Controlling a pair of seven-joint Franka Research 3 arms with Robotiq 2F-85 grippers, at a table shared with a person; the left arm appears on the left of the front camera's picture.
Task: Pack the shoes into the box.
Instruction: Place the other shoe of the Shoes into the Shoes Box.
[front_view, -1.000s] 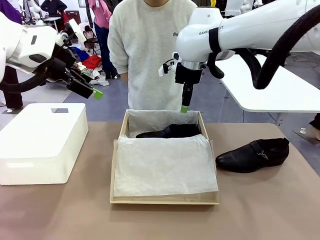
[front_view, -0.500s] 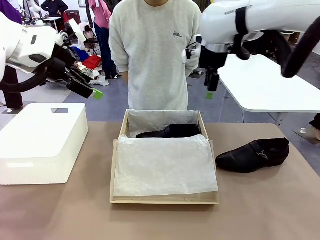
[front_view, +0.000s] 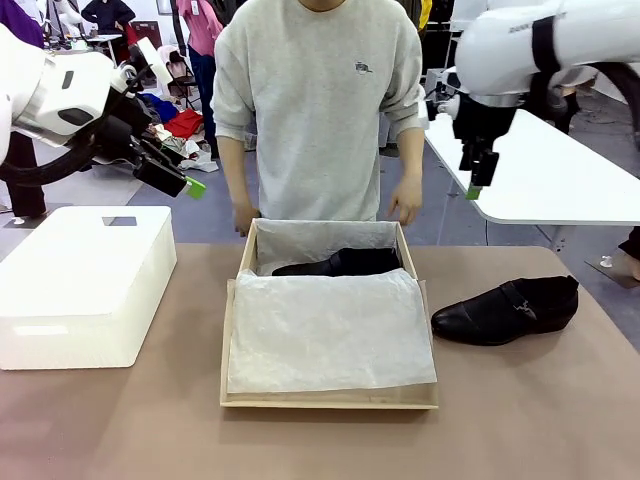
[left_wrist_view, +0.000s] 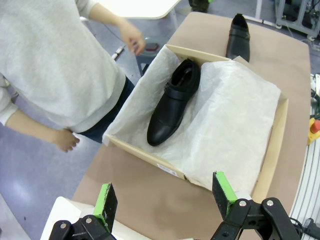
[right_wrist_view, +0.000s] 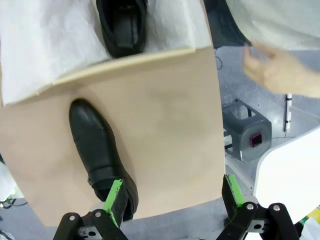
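One glossy black shoe (front_view: 340, 263) lies in the far end of the tan cardboard box (front_view: 330, 400), on white tissue paper (front_view: 330, 330). The other shoe (front_view: 505, 310) rests on the table right of the box. My right gripper (front_view: 474, 188) hangs open high over the back right, well above that shoe. In the right wrist view the loose shoe (right_wrist_view: 100, 155) lies just past the open right gripper (right_wrist_view: 172, 197). My left gripper (front_view: 190, 185) stays open, raised at the far left. From the left wrist view, the left gripper (left_wrist_view: 165, 197) looks down on the boxed shoe (left_wrist_view: 172, 102).
A person stands at the far side, with one hand (front_view: 245, 218) and the other hand (front_view: 405, 210) by the box's far corners. A large white foam box (front_view: 85, 285) sits at the table's left. A white side table (front_view: 560, 180) stands behind on the right.
My right arm rose from over the box and swung right. The person brought both hands down to the box's far corners. The left arm held still.
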